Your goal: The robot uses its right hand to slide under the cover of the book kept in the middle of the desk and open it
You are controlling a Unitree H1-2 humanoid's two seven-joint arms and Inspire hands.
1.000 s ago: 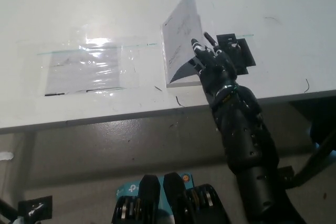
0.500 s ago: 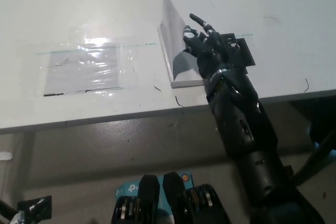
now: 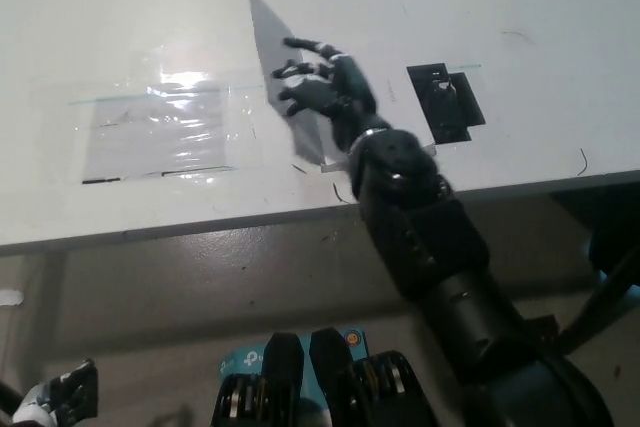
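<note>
A thin white book (image 3: 336,161) lies in the middle of the white desk (image 3: 520,7), near its front edge. Its cover (image 3: 268,42) stands lifted and leans over to the left. My black right hand (image 3: 325,92) is open, with its spread fingers (image 3: 296,72) pressed against the inner side of the cover. The hand and wrist hide most of the book's pages. A small part of my white left hand (image 3: 40,405) shows at the bottom left corner, below the desk.
A clear plastic sheet (image 3: 160,127) lies flat on the desk left of the book. A black rectangular patch (image 3: 445,102) sits on the desk right of the book. The desk's front edge (image 3: 200,227) runs across the middle of the view.
My right hand has swept left, pushing the cover from leaning right, through upright, to leaning left. The black patch, partly covered by the hand before, now shows in full.
</note>
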